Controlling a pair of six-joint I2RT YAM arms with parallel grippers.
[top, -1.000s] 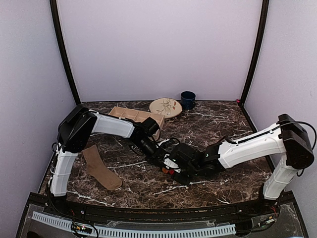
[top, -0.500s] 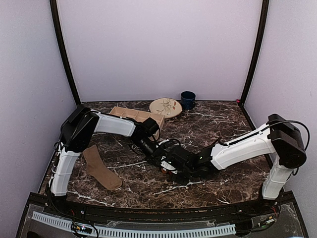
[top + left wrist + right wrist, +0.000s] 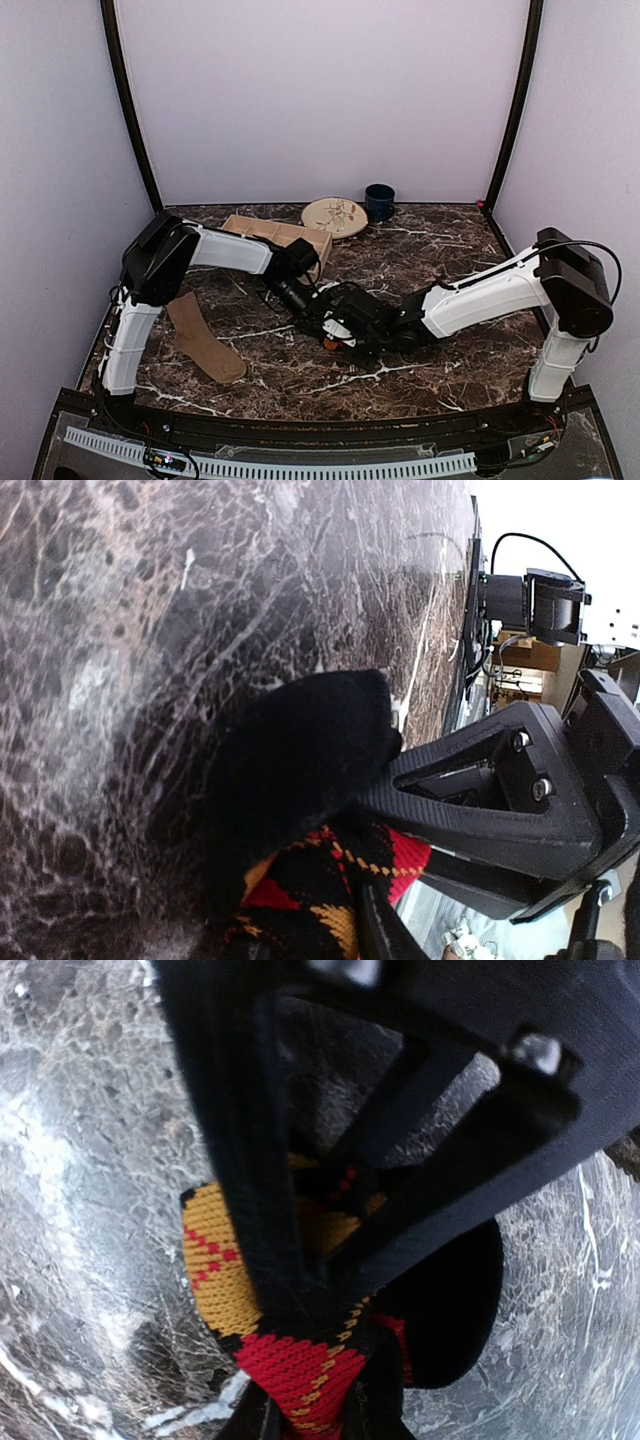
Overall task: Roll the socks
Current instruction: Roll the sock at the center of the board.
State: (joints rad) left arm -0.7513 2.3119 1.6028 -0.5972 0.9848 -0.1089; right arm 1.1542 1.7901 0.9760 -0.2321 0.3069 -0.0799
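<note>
The black sock with red and orange argyle diamonds (image 3: 334,343) is bunched up at the table's middle, where both grippers meet. In the right wrist view the argyle sock (image 3: 225,1260) is pinched between the converging fingers of my right gripper (image 3: 315,1305), which is shut on it. In the left wrist view its black toe (image 3: 300,750) bulges out beside my left gripper (image 3: 375,845), whose fingers press on the patterned part. Seen from above, the left gripper (image 3: 322,318) and the right gripper (image 3: 347,335) nearly touch. The tan-brown sock (image 3: 205,338) lies flat at the front left, apart from both.
A wooden tray (image 3: 270,232), a patterned plate (image 3: 334,215) and a dark blue cup (image 3: 379,201) stand along the back of the marble table. Purple walls close in the sides and back.
The right arm has slid left toward the left gripper, and its jaws have closed on the argyle sock. The left arm has barely moved.
</note>
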